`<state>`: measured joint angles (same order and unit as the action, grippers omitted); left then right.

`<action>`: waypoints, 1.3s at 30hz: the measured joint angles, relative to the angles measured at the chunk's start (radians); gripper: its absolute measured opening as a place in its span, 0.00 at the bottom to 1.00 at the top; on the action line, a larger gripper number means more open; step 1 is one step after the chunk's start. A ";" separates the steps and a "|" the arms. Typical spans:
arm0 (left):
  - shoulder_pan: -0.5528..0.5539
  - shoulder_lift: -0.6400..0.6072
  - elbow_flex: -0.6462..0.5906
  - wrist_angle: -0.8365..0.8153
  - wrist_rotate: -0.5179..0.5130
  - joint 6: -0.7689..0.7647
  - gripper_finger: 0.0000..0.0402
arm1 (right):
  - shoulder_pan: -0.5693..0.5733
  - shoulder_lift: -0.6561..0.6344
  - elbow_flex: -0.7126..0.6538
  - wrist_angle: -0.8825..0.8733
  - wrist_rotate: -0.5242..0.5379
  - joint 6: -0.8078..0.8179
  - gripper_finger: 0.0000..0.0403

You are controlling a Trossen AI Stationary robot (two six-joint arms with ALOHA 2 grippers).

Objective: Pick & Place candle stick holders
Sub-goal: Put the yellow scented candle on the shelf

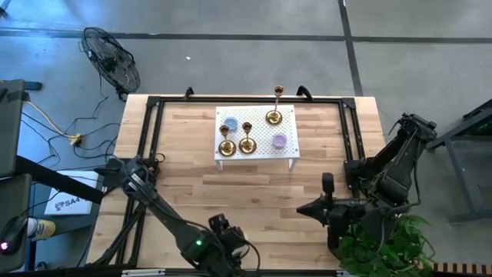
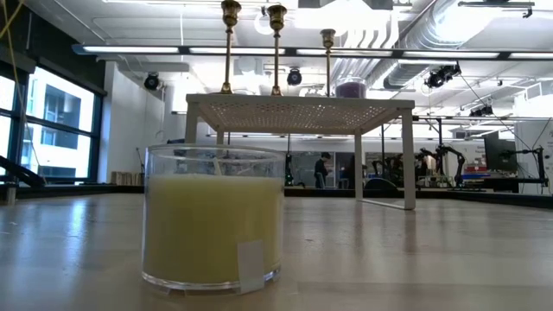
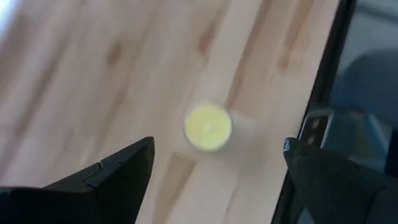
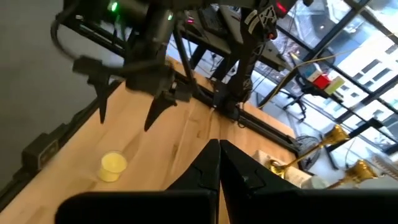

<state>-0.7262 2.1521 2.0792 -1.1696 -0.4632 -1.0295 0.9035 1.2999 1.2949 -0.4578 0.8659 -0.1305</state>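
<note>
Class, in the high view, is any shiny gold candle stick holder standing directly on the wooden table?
No: all three gold candle stick holders stand on the white perforated stand.

yellow candle in glass jar (image 2: 213,220) nr table (image 1: 184,192) front edge, white perforated stand (image 1: 257,142), fan (image 1: 111,58)

Gold candle stick holders (image 1: 247,138); yellow candle (image 2: 213,226); white perforated stand (image 1: 286,155).

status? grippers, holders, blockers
Left gripper open above yellow candle. Right gripper shut, idle. Candle stick holders on white stand. No blockers.
</note>
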 joint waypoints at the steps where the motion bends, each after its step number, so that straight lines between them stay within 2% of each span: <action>1: 0.006 0.017 0.000 -0.010 0.026 -0.016 0.87 | 0.000 0.000 0.000 -0.005 -0.007 0.004 0.00; 6: 0.030 0.085 -0.001 -0.038 0.104 -0.023 0.87 | 0.000 0.001 0.000 -0.028 -0.013 0.047 0.00; 9: 0.035 0.112 -0.002 -0.034 0.114 -0.023 0.87 | 0.000 0.001 0.000 -0.032 -0.018 0.056 0.00; 17: 0.032 0.108 -0.001 -0.004 0.067 -0.078 0.87 | 0.000 0.001 0.000 -0.004 -0.042 -0.026 0.00; 25: 0.031 0.108 -0.001 0.031 -0.063 -0.187 0.87 | 0.000 0.001 0.000 -0.043 -0.178 -0.028 0.00; 32: 0.031 0.108 -0.001 0.143 -0.028 -0.205 0.87 | 0.015 0.001 0.000 -0.062 -0.205 0.015 0.00; 39: 0.028 0.108 -0.001 0.146 -0.009 -0.206 0.87 | 0.052 0.001 0.000 -0.064 -0.228 0.087 0.00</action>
<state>-0.6981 2.2601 2.0781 -1.0239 -0.4727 -1.2358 0.9556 1.3014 1.2949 -0.5223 0.6379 -0.0439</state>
